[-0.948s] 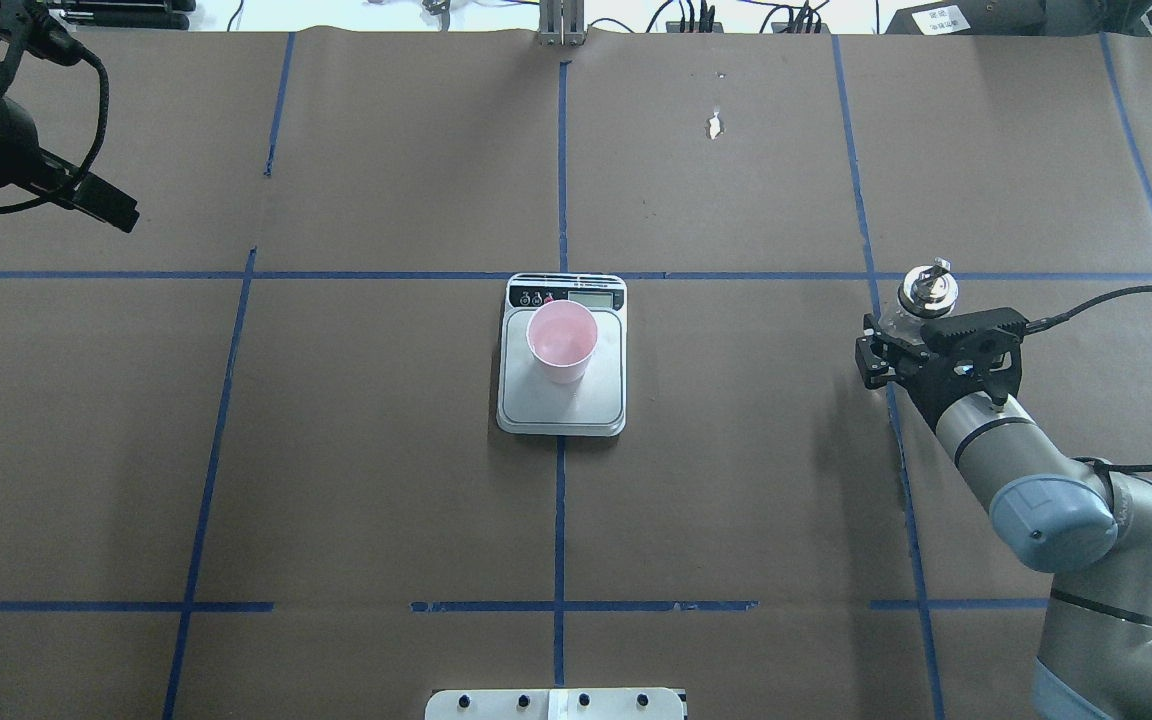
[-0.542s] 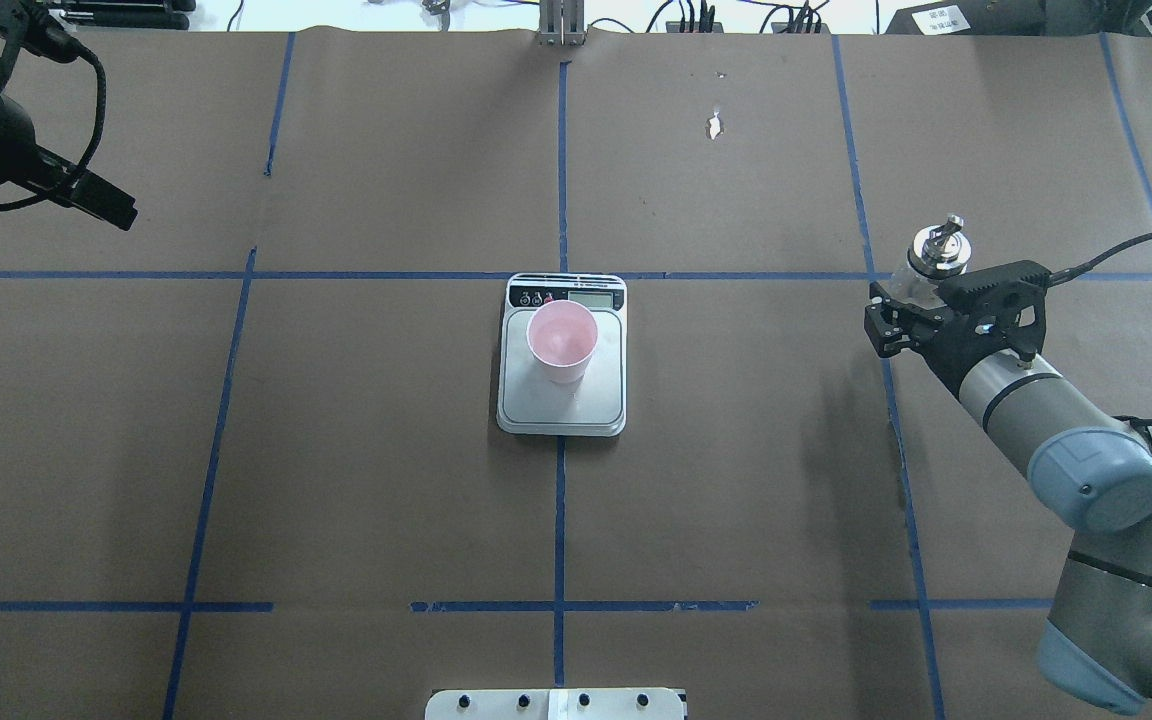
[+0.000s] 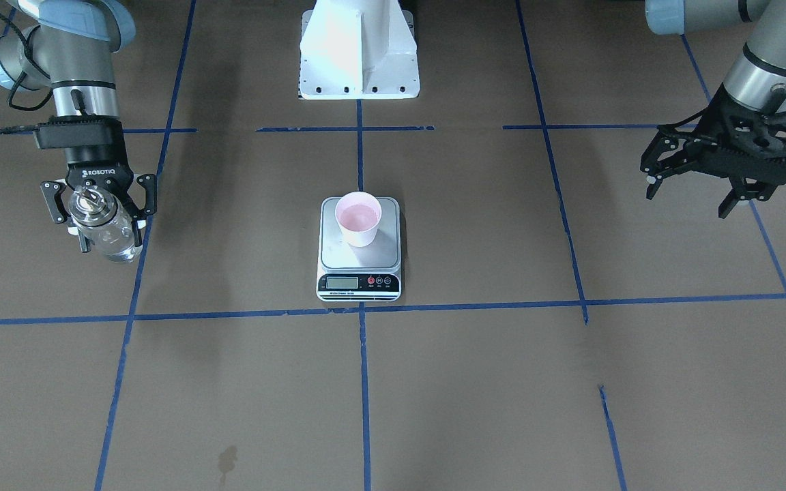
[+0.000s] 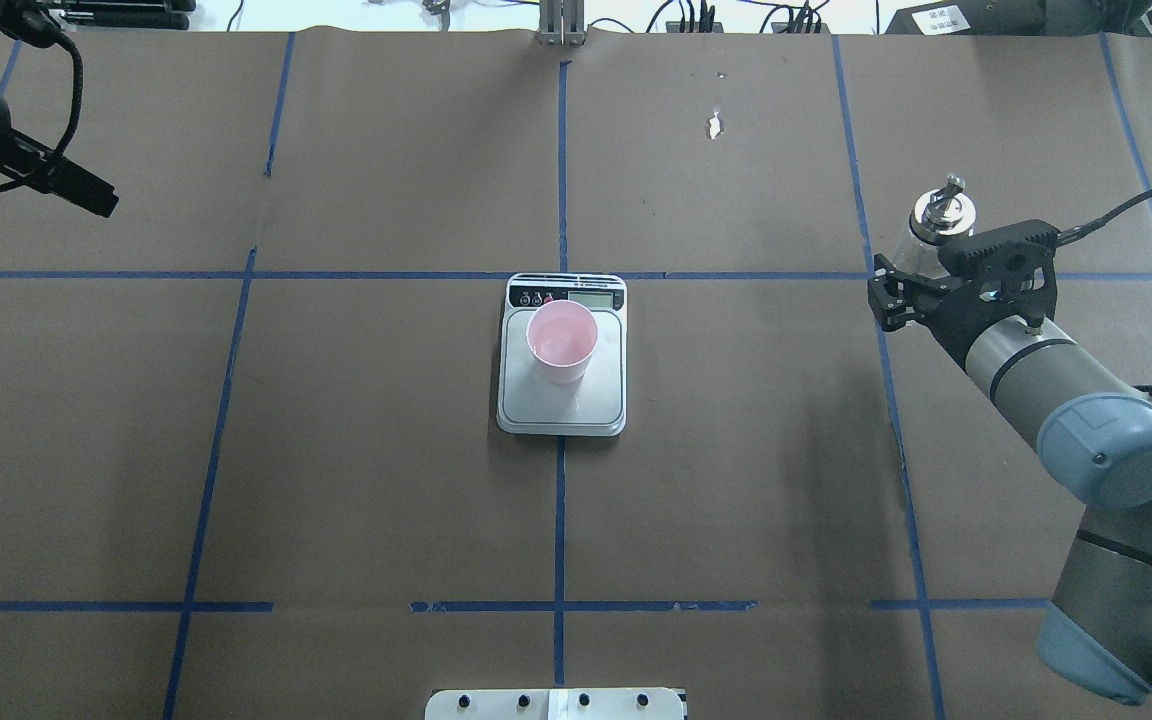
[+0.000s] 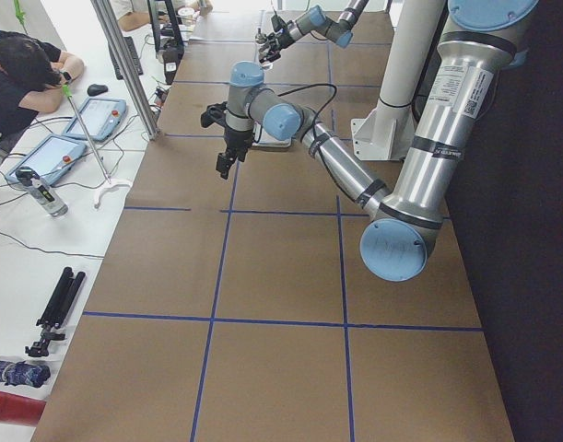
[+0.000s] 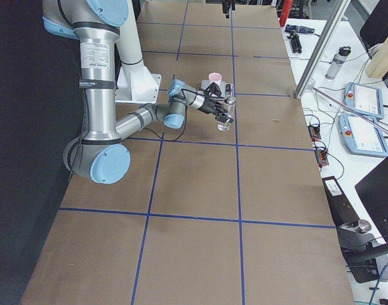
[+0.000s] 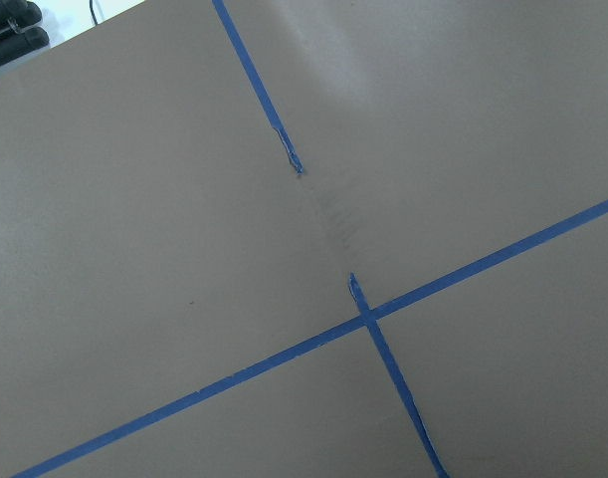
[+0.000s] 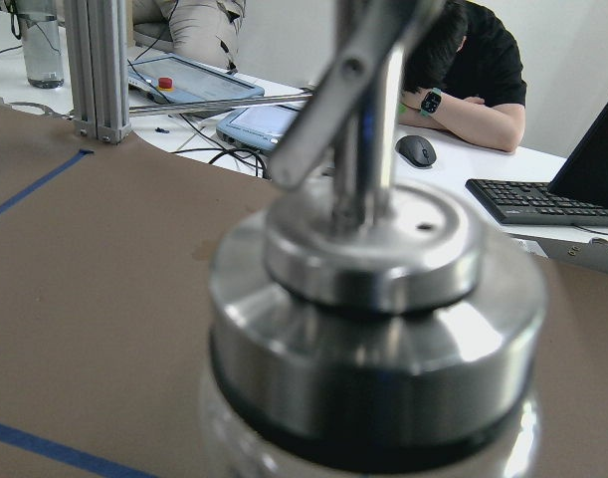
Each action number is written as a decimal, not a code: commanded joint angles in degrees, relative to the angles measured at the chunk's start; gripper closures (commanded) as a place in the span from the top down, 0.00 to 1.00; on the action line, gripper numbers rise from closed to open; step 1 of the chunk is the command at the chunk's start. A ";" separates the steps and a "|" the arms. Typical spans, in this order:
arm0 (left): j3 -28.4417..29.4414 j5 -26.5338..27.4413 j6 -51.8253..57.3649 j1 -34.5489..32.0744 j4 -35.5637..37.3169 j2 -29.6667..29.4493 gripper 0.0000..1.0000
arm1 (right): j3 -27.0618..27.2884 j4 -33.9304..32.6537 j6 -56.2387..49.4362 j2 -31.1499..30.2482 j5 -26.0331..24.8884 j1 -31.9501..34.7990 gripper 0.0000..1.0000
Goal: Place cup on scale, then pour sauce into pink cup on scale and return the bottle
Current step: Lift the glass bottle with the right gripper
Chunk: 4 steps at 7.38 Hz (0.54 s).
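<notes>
The pink cup (image 3: 358, 218) (image 4: 562, 340) stands upright on the scale (image 3: 359, 258) (image 4: 561, 408) at the table's centre. Far off on the robot's right side, my right gripper (image 3: 108, 228) (image 4: 921, 265) is shut on the clear glass bottle (image 3: 103, 228). Its silver cap (image 4: 943, 215) (image 8: 373, 299) fills the right wrist view. The bottle hangs slightly tilted, clear of the table. My left gripper (image 3: 688, 201) hovers open and empty over the robot's far left side. The left wrist view holds mostly brown paper and tape.
Blue tape lines grid the brown paper. The white robot base (image 3: 359, 54) stands at the near edge, and an aluminium post (image 4: 561, 20) at the far edge. A person (image 8: 473, 60) leans on a desk beyond the table. A small stain (image 3: 227, 460) marks the paper.
My right gripper raised the bottle. The left arm drew back a little toward the far left corner. Cup and scale stayed put.
</notes>
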 commanded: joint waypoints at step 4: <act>0.29 0.00 0.22 -0.41 0.09 0.16 1.00 | 2.54 -15.49 -0.55 8.93 -4.24 -0.69 0.00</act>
